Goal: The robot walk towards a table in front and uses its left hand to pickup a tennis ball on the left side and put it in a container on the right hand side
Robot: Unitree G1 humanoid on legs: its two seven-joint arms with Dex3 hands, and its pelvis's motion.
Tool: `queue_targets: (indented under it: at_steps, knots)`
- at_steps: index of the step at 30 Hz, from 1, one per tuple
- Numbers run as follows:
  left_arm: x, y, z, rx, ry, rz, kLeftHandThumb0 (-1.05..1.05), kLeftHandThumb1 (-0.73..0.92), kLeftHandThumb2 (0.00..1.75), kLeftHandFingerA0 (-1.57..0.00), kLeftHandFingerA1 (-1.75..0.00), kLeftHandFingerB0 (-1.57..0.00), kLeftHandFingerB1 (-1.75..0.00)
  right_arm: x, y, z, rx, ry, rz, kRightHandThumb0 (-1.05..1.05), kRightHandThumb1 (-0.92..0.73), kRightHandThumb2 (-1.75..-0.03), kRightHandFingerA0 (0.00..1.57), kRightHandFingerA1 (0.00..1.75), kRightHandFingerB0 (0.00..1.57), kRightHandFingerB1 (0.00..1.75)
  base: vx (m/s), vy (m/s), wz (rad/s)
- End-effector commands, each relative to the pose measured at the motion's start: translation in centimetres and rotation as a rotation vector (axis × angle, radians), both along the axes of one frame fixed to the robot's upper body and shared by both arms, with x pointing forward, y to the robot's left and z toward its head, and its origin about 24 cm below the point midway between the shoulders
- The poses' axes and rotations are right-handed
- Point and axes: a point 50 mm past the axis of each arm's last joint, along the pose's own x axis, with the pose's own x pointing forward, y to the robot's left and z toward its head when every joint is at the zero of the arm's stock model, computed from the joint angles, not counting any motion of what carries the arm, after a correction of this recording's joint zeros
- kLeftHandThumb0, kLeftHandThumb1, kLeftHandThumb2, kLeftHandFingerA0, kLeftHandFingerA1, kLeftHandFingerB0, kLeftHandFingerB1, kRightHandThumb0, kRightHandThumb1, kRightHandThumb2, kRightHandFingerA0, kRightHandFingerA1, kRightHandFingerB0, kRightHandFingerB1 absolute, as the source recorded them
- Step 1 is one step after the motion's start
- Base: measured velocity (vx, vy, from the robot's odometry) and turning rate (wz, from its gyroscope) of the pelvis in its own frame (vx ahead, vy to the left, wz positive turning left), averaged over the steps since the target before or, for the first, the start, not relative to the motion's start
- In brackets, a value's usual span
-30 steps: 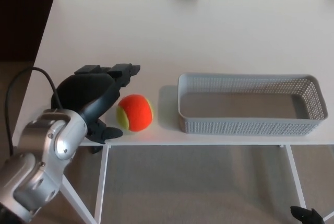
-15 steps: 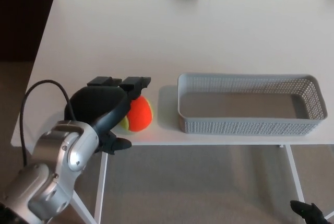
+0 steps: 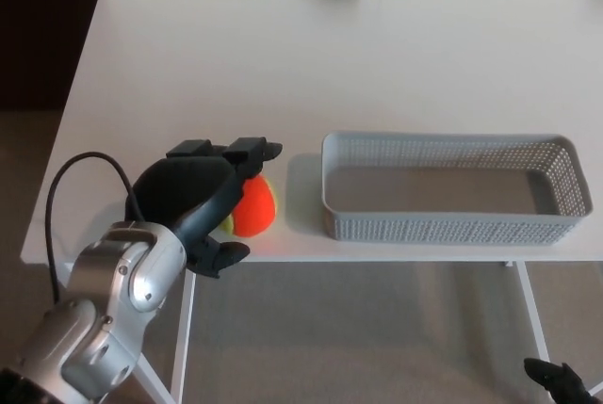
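The tennis ball (image 3: pixel 256 208) sits near the table's (image 3: pixel 377 65) front edge, just at 9 o'clock of the basket (image 3: pixel 452 227). Being round, it has no long axis, and its orange half faces 3 o'clock. The left hand (image 3: pixel 193 199) cups it from 9 o'clock, fingers (image 3: pixel 247 152) and thumb spread apart around it, seemingly placed to squeeze and lift it.

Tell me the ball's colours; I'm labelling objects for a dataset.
The ball is orange with a yellow-green patch, best seen in the head view.
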Motion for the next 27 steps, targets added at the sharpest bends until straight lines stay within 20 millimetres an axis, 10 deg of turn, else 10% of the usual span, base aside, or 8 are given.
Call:
queue_targets:
  at_steps: [1, 7, 9, 13, 15, 16, 27]
  knots:
    - [0.0, 0.4, 0.1, -0.003, -0.021, -0.001, -0.23, 0.45, 0.56, -0.16, -0.33, -0.13, -0.29, -0.1, -0.5, 0.1, -0.028, 0.008, 0.003, -0.11, -0.66, -1.07, 0.15, 0.59, 0.04, 0.51, 0.00, 0.000, 0.00]
    - [0.2, 0.3, 0.2, 0.017, -0.020, -0.011, -0.24, 0.45, 0.57, -0.16, -0.33, -0.14, -0.30, 0.1, -0.6, 0.2, -0.038, 0.001, 0.010, -0.09, -0.80, -0.80, 0.19, 0.63, 0.08, 0.46, 0.00, 0.000, 0.00]
    - [0.2, 0.3, 0.2, 0.018, -0.018, -0.010, -0.24, 0.46, 0.56, -0.16, -0.32, -0.14, -0.29, 0.2, -0.6, 0.3, -0.037, -0.002, 0.010, -0.12, -0.65, -1.07, 0.16, 0.61, 0.05, 0.52, 0.00, 0.000, 0.00]
    - [0.3, 0.3, 0.1, 0.040, -0.004, -0.008, -0.25, 0.46, 0.57, -0.14, -0.33, -0.13, -0.29, 0.4, -0.4, 0.6, -0.045, -0.009, 0.025, -0.10, -0.79, -0.82, 0.19, 0.63, 0.09, 0.47, 0.00, 0.000, 0.00]
    - [0.4, 0.2, 0.2, 0.040, 0.006, -0.005, -0.14, 0.44, 0.90, -0.02, -0.49, 0.00, -0.47, 0.6, -0.3, 0.7, -0.050, -0.010, 0.026, -0.10, -0.80, -0.81, 0.19, 0.63, 0.09, 0.48, 0.00, 0.000, 0.00]
    - [0.4, 0.2, 0.2, 0.039, 0.003, -0.007, -0.22, 0.46, 0.55, -0.17, -0.33, -0.15, -0.28, 0.7, -0.3, 0.8, -0.050, -0.011, 0.027, -0.10, -0.80, -0.80, 0.19, 0.63, 0.09, 0.47, 0.00, 0.000, 0.00]
    - [0.7, -0.2, -0.4, 0.058, 0.007, -0.012, -0.15, 0.42, 0.89, -0.02, -0.49, -0.01, -0.47, 1.0, -0.2, 0.9, -0.041, -0.032, 0.033, -0.09, -0.62, -1.07, 0.16, 0.60, 0.05, 0.52, 0.00, 0.000, 0.00]
